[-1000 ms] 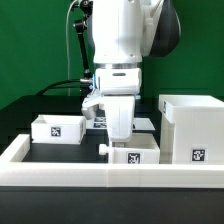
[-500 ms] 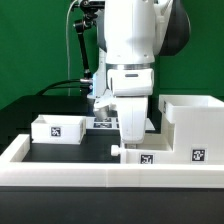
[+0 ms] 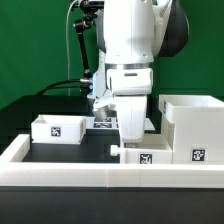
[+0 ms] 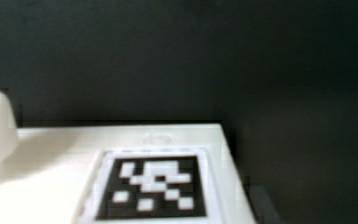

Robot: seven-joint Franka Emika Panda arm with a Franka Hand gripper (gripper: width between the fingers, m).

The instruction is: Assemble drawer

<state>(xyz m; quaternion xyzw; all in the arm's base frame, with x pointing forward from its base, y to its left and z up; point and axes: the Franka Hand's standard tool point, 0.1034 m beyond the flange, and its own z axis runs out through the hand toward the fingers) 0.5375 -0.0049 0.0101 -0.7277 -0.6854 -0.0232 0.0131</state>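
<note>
A long, low white rim (image 3: 60,170) runs across the nearest edge of a black table (image 3: 85,145).

Just behind the rim, near the middle, sits a small open-topped white tray, the near tray (image 3: 150,157). It has a black-and-white square tag on its near face and a small white knob (image 3: 117,150) sticking out on the exterior view's left side.

The gripper (image 3: 132,138) of the white robot arm (image 3: 130,45) points straight down onto this tray. The fingers are gripping the tray, but the fingertips are hidden where they meet it, so it is not possible to tell how far they are spread or closed.

Just beside the near tray, on the exterior view's right, stands the large boxy white housing (image 3: 195,125). It is open at the top and has a tag low on its near face. It is not clear whether the tray and housing touch.

Farther back, on the exterior view's left and well apart from the others, lies the left tray (image 3: 57,128), upright, with a tag on its near face.

Behind the arm, the marker board (image 3: 100,122) lies flat on the table. A black cable (image 3: 75,60) hangs beside the arm in front of a green backdrop (image 3: 30,50).

The wrist view is blurred. It shows a white plastic surface (image 4: 69,150) with a square tag (image 4: 153,185) against the dark table.
</note>
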